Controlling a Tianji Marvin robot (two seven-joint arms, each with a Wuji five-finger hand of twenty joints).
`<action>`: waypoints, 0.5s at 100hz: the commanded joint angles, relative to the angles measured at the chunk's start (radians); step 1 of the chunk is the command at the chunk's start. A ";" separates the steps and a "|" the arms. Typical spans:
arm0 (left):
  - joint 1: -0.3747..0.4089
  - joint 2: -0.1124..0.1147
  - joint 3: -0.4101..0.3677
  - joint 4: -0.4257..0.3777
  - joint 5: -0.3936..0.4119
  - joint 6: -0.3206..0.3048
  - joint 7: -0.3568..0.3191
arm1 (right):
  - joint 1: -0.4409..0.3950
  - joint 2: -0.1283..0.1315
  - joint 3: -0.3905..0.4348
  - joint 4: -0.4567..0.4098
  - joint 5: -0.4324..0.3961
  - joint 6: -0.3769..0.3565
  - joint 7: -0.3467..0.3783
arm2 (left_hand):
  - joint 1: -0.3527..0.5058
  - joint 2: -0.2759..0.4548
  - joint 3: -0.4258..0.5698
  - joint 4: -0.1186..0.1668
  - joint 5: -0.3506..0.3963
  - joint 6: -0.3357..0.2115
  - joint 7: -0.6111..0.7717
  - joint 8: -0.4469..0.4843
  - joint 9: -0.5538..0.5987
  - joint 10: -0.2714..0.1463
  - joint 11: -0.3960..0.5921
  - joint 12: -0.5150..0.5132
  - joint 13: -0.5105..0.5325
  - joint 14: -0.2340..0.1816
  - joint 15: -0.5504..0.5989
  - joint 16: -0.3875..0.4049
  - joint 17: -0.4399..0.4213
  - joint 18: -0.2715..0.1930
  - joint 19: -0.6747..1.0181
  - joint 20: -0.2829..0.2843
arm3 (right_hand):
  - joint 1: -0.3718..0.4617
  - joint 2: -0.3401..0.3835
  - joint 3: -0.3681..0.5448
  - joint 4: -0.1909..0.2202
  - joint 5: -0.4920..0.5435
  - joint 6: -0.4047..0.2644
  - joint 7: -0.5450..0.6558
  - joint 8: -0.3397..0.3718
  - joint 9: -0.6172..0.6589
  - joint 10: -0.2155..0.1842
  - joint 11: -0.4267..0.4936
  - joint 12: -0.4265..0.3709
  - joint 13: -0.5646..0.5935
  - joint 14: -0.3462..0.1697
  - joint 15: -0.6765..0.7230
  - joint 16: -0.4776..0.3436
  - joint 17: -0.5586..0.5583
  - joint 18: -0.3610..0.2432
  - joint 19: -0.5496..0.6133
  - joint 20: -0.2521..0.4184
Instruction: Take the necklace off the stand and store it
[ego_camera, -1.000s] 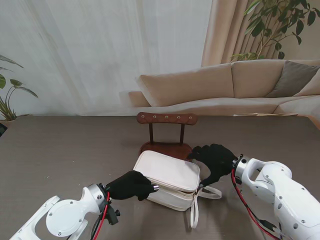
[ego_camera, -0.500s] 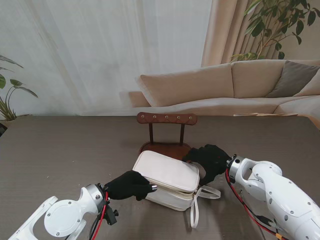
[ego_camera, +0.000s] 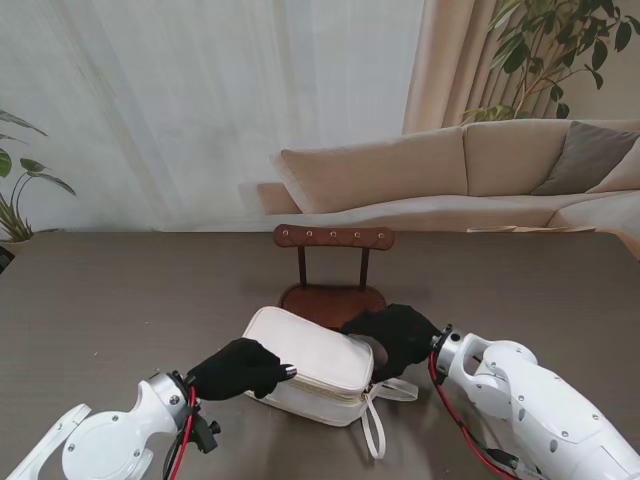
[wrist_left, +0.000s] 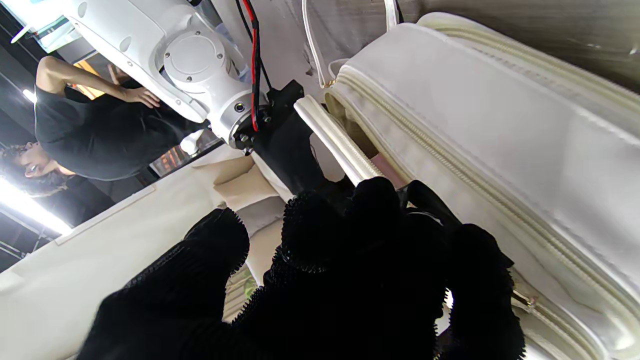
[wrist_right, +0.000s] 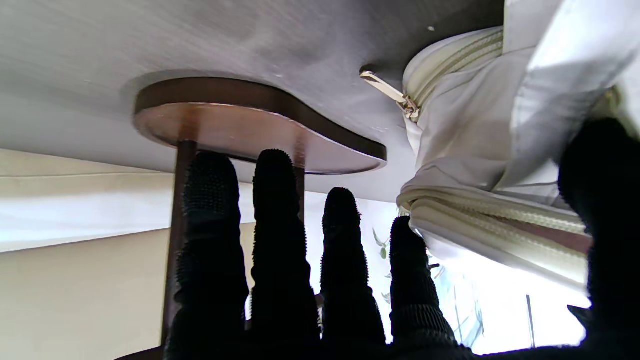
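Both hands dragged the white bag (ego_camera: 310, 366) to the left, clear of the stand (ego_camera: 333, 240). Our left hand (ego_camera: 240, 368) pinched its zipper edge; our right hand (ego_camera: 392, 336), fingers spread, held its mouth. We couldn't spot the necklace, probably light, slippery, best pinched by its chain.

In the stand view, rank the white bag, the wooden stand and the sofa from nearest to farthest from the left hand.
1. White bag: touching the left hand, on its right.
2. Wooden stand: past the bag, farther from me and to the right.
3. Sofa: beyond the table, in the background on the right.
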 joint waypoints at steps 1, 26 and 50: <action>0.017 -0.002 -0.009 -0.024 0.006 -0.007 -0.012 | -0.022 -0.026 -0.028 -0.026 -0.009 -0.002 0.015 | -0.038 -0.021 -0.002 0.014 0.032 0.014 0.047 0.009 0.030 -0.005 0.015 0.003 0.042 0.043 -0.009 0.008 -0.001 -0.056 0.061 0.006 | 0.023 0.096 -0.062 0.009 0.032 -0.099 0.038 0.029 0.014 -0.020 0.007 0.005 0.024 -0.005 0.010 0.009 -0.227 -0.008 0.043 0.009; 0.054 -0.005 -0.068 -0.035 0.031 0.007 -0.005 | -0.046 -0.039 -0.037 -0.078 0.028 0.020 0.035 | -0.037 -0.021 -0.002 0.014 0.031 0.011 0.047 0.010 0.030 -0.006 0.014 0.002 0.040 0.038 -0.006 0.009 -0.001 -0.057 0.061 0.004 | 0.032 0.099 -0.063 0.014 0.050 -0.087 0.045 0.029 0.024 -0.011 0.007 0.005 0.034 -0.003 0.020 0.014 -0.224 -0.005 0.051 0.008; 0.079 -0.012 -0.110 0.000 0.049 0.046 0.011 | -0.071 -0.050 -0.045 -0.119 0.054 0.057 0.038 | -0.035 -0.024 -0.001 0.015 0.032 0.014 0.046 0.009 0.029 -0.003 0.013 0.002 0.039 0.042 -0.007 0.009 -0.004 -0.056 0.060 0.002 | 0.060 0.126 -0.064 0.025 0.073 -0.006 0.065 0.032 0.038 0.006 0.004 0.006 0.045 0.010 0.028 0.019 -0.220 0.005 0.059 0.008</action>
